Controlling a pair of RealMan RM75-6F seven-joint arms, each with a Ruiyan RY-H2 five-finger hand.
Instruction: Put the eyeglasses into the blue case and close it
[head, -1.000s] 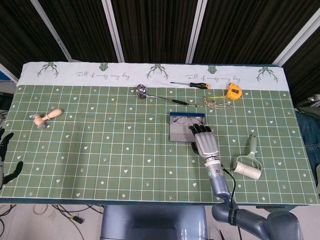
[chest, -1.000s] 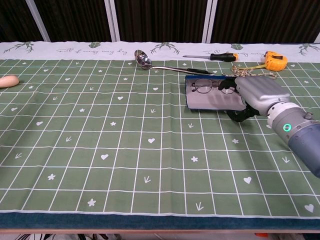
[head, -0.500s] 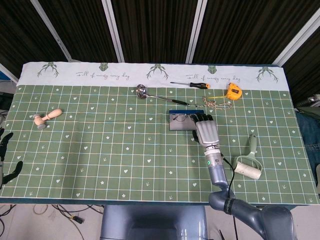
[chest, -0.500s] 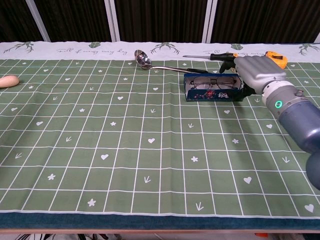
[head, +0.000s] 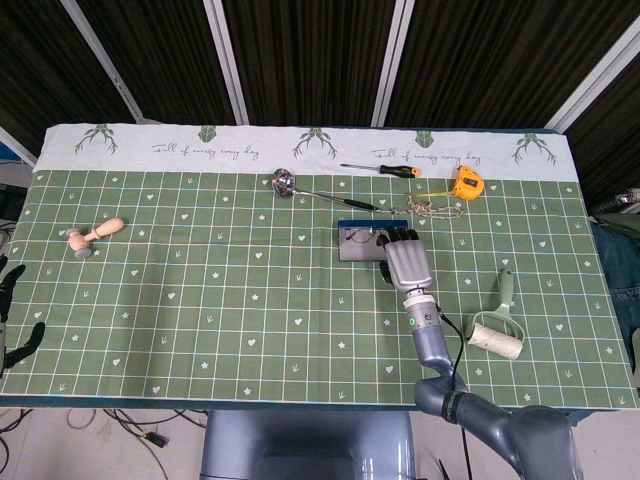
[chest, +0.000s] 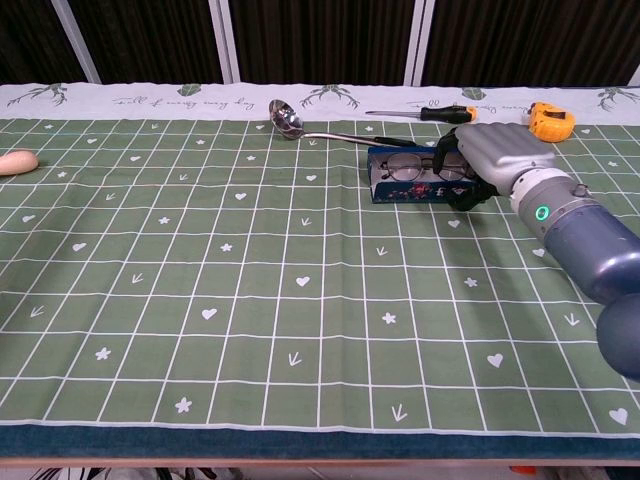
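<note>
At the near left edge of the green, grid-patterned tabletop (head: 200, 290), the left hand (head: 12, 320) rests with fingers apart, holding nothing. One lint roller (head: 496, 322) lies near right. Mid-table, the right hand (chest: 495, 155) reaches forward, fingers curled over the right end of the one blue case (chest: 415, 175); the eyeglasses (chest: 410, 167) sit inside. Beyond lie one ladle (head: 320, 192), one screwdriver (head: 382, 169) and one yellow tape measure (head: 466, 182). The far border carries cursive writing, too small to read

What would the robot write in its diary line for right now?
stage: closing case | right hand: on right end of blue case | eyeglasses: showing inside open case | left hand: idle at table edge
</note>
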